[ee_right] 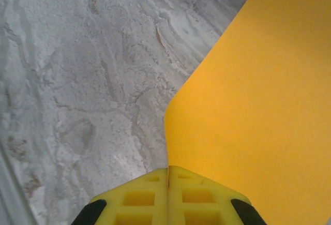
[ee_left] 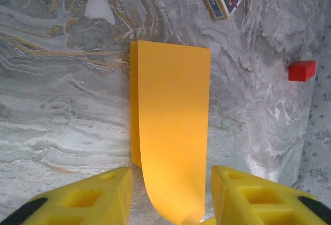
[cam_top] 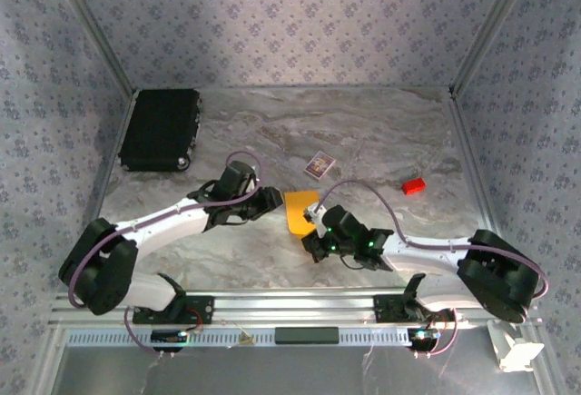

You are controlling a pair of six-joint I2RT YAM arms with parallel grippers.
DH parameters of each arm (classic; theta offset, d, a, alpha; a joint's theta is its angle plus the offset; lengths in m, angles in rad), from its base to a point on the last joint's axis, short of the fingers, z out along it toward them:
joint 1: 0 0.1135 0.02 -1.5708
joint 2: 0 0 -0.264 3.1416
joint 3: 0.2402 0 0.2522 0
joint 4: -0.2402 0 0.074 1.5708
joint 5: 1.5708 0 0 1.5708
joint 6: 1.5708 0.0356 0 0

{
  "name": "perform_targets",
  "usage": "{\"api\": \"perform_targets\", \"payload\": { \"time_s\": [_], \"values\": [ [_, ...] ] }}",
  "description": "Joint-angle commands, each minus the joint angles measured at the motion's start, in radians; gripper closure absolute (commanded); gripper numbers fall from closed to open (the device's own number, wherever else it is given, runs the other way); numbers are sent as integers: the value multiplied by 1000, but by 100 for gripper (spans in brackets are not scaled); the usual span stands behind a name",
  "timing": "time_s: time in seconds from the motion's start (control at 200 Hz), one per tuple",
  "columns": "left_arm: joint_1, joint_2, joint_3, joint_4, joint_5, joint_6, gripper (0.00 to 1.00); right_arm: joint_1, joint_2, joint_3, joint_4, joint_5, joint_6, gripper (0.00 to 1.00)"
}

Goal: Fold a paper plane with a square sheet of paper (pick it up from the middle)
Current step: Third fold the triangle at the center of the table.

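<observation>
1. Fingers (ee_left: pixel 93 196) of the left gripper (ee_left: pixel 169 176) stand wide apart. The upcurled end of the square sheet of paper (ee_left: pixel 173 126) rises between them, and neither finger grips it.
2. Fingers (ee_right: pixel 139 196) of the right gripper (ee_right: pixel 168 176) are pressed together. The sheet's edge runs into their seam, so they appear clamped on the paper.
3. Location: the sheet lies near the middle of the marble table (cam_top: pixel 381 132), between the 2 grippers. It is folded over on itself, and a lower layer's edge peeks out along 1 long side.
4. Other items: a patterned card (cam_top: pixel 319 165) lies just beyond the sheet, a red block (cam_top: pixel 414 186) sits well to the right, and a black case (cam_top: pixel 162 129) is at far left.
5. Step in hand, as judged: an early halving fold. No dart shape exists yet.
6. Next move calls for laying the raised end flat with its edges aligned, then pressing the crease while the right gripper anchors the sheet.
</observation>
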Motion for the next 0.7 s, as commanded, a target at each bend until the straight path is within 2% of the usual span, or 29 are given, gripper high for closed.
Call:
{"api": "perform_targets", "payload": {
  "time_s": [0.0,0.115,0.325,0.54,0.695],
  "values": [
    [2,44,68,-9,50,62,61,-43,15,6,0,-151,91,100],
    [2,119,133,-25,96,108,68,-85,37,17,17,-229,118,100],
    [2,259,257,-70,157,198,82,-113,53,0,95,-256,163,100],
    [0,419,354,-70,238,237,86,-127,98,2,141,-276,213,100],
    [2,528,447,-172,251,332,88,-132,139,2,193,-300,239,100]
  ]
}}
